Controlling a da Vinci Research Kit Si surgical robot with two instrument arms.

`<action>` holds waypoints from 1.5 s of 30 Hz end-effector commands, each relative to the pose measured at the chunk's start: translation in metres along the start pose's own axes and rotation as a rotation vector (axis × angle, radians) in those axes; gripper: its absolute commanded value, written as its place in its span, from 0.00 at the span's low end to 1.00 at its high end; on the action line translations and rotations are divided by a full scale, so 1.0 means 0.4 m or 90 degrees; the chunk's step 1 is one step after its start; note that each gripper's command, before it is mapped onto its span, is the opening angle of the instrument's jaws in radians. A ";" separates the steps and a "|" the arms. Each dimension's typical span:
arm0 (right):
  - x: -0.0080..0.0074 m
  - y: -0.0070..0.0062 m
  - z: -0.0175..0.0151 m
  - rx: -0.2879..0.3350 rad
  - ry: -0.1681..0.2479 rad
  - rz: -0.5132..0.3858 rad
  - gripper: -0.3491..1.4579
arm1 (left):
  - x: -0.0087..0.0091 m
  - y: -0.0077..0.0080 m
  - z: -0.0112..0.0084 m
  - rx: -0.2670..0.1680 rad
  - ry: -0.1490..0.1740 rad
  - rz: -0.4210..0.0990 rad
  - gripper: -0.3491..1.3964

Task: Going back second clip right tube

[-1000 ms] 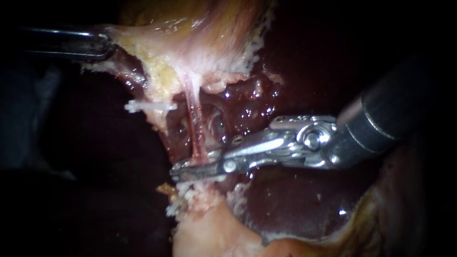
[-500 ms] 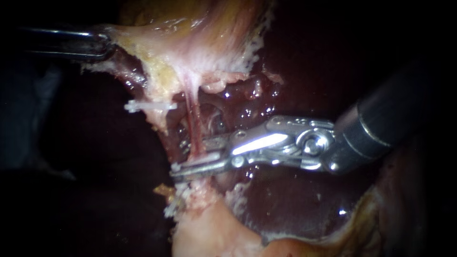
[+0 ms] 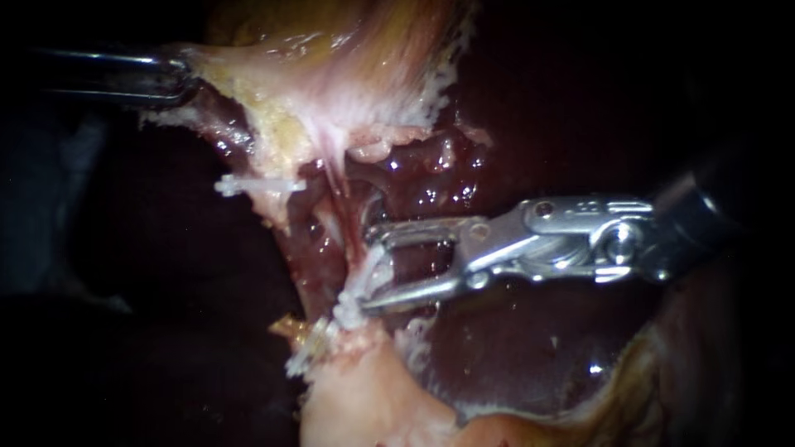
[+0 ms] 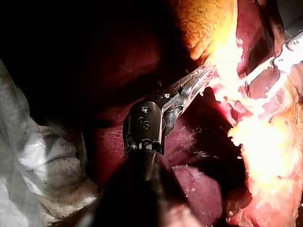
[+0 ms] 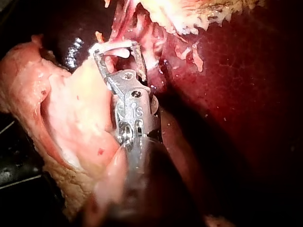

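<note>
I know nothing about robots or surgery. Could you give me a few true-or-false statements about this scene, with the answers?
1. The right instrument has its jaws open. True.
2. The left instrument touches nothing. False: its jaws are shut on the pale tissue.
3. The lower clip, white, lies at the tips of the right instrument's jaws. True.
4. No other clip shows in the endoscope view. False: the upper clip, also white, sits higher up, apart from both instruments.
</note>
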 end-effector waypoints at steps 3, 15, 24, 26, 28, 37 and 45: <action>0.0001 -0.0005 -0.0044 -0.002 0.000 -0.014 0.47 | 0.0000 0.0000 0.0000 0.000 0.000 0.000 0.00; -0.0012 -0.0030 -0.0156 0.001 -0.002 -0.060 0.47 | 0.0000 -0.0002 -0.0002 -0.001 0.000 0.000 0.00; 0.0001 -0.0032 -0.0171 -0.002 -0.002 -0.071 0.47 | 0.0000 -0.0003 -0.0001 -0.001 0.000 0.000 0.00; 0.0002 -0.0035 -0.0173 -0.002 -0.002 -0.075 0.47 | 0.0000 -0.0003 -0.0001 -0.001 0.000 0.000 0.00; 0.0004 -0.0036 -0.0174 -0.004 -0.002 -0.075 0.47 | 0.0000 -0.0003 0.0000 -0.001 0.000 0.000 0.00; 0.0003 -0.0038 -0.0179 -0.004 -0.002 -0.079 0.47 | -0.0035 -0.0028 0.0048 0.006 0.004 0.006 0.00; 0.0004 -0.0037 -0.0182 -0.004 -0.002 -0.078 0.47 | -0.0087 -0.0052 0.0128 0.007 -0.002 0.019 0.00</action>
